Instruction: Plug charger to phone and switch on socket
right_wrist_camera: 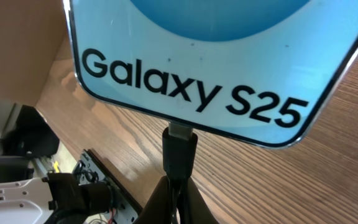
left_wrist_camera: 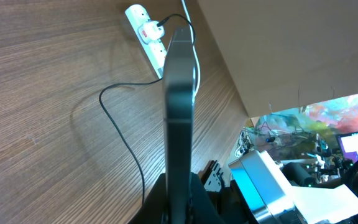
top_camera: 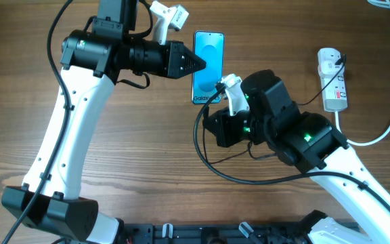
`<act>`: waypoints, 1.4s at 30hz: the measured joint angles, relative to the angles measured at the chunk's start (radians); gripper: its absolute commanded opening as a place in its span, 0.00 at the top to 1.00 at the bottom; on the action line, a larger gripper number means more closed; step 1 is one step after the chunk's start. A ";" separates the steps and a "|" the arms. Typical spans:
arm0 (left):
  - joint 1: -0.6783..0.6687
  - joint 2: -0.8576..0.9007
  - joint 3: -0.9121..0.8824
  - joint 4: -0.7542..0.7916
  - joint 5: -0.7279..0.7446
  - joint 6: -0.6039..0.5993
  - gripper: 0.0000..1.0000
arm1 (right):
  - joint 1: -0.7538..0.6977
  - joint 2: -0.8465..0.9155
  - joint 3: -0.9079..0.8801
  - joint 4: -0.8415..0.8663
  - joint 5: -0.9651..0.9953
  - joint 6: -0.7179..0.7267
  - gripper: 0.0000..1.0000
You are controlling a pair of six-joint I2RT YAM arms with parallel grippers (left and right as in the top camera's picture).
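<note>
**A:** How far along is the job?

**B:** It is at the plugging-in stage. The left gripper [top_camera: 203,64] is pinched on the phone [top_camera: 212,47] along its long edge. The phone is screen up at the far middle of the table [top_camera: 154,156]. In the left wrist view it stands edge-on between the fingers.

**A:** And the plug end?

**B:** The right gripper [right_wrist_camera: 178,193] is clamped on the connector tip [right_wrist_camera: 179,148]. The tip sits right at the port in the phone's lower edge, under the "Galaxy S25" lettering. A sliver of bare metal shows between tip and phone, so it looks partly in. Whether it is fully seated cannot be told from this angle.

**A:** And the other end?

**B:** The charger [top_camera: 212,166] curls away below the right gripper and runs to the socket [top_camera: 332,81], well apart on the right side. Its plug appears to be in there already.

**A:** What is left?

**B:** Probably a last push on the tip, then letting go, then the switch on the socket. Neither gripper is near it, and the switch is too small to read as on or off.
</note>
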 measured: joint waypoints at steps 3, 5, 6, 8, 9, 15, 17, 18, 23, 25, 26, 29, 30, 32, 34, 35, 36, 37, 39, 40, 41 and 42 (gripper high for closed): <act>0.000 0.000 0.000 0.000 0.001 0.000 0.96 | 0.000 0.000 0.000 0.000 0.000 0.000 0.96; 0.000 0.000 0.000 0.000 0.005 0.000 0.96 | 0.000 0.000 0.000 0.000 0.000 0.000 0.96; 0.000 0.000 0.000 0.000 0.011 0.000 0.96 | 0.000 0.000 0.000 0.000 -0.001 0.000 0.96; 0.000 0.000 0.000 -0.001 0.015 0.002 0.96 | 0.000 0.000 0.000 0.000 -0.003 0.000 0.95; 0.000 0.000 0.000 -0.003 0.019 0.003 0.96 | 0.000 0.000 0.000 0.000 -0.003 0.000 0.96; 0.000 0.000 0.000 -0.003 0.023 0.003 0.96 | 0.000 0.000 0.000 -0.001 -0.004 0.003 0.96; 0.000 0.000 0.000 -0.003 0.025 0.003 0.96 | 0.000 0.000 0.000 -0.005 -0.005 0.003 0.96; 0.000 0.000 0.000 -0.003 0.026 0.003 0.96 | 0.000 0.000 0.000 -0.005 -0.007 0.003 0.96; 0.000 0.000 0.000 0.003 0.026 0.003 0.96 | 0.000 0.000 0.000 -0.011 -0.013 0.003 0.96; 0.000 0.000 0.000 0.004 0.026 0.003 0.96 | 0.000 0.000 0.000 -0.011 -0.015 0.003 0.96; 0.000 0.000 0.000 0.004 0.026 0.003 0.96 | 0.000 0.000 0.000 -0.011 -0.015 0.003 0.96; 0.000 0.000 0.000 0.004 0.025 0.003 0.96 | 0.000 0.000 0.000 -0.011 -0.015 0.003 0.96; 0.000 0.000 0.000 0.004 0.025 0.003 0.96 | 0.000 0.000 0.000 -0.010 -0.015 0.003 0.96; 0.000 0.000 0.000 0.004 0.025 0.003 0.96 | 0.000 0.000 0.000 -0.007 -0.015 0.002 0.96; 0.000 0.000 0.000 0.004 0.025 0.003 0.96 | 0.000 0.000 0.000 -0.006 -0.015 0.002 0.96; 0.000 0.000 0.000 0.004 0.025 0.003 0.96 | 0.000 0.000 0.000 -0.006 -0.015 -0.001 0.96; 0.000 0.000 0.000 0.004 0.025 0.003 0.96 | 0.000 0.000 0.000 -0.004 -0.015 -0.002 0.96; 0.000 0.000 0.000 0.004 0.025 0.003 0.96 | 0.000 0.000 0.000 -0.003 -0.014 -0.002 0.96; 0.000 0.000 0.000 0.004 0.025 0.003 0.96 | 0.000 0.000 0.000 -0.004 -0.014 -0.002 0.96; 0.000 0.000 0.000 0.004 0.025 0.003 0.96 | 0.000 0.000 0.000 -0.004 -0.014 -0.002 0.96; 0.000 0.000 0.000 0.004 0.025 0.003 0.96 | 0.000 0.000 0.000 -0.004 -0.014 -0.002 0.96; 0.000 0.000 0.000 0.004 0.025 0.003 0.96 | 0.000 0.000 0.000 -0.004 -0.014 -0.002 0.96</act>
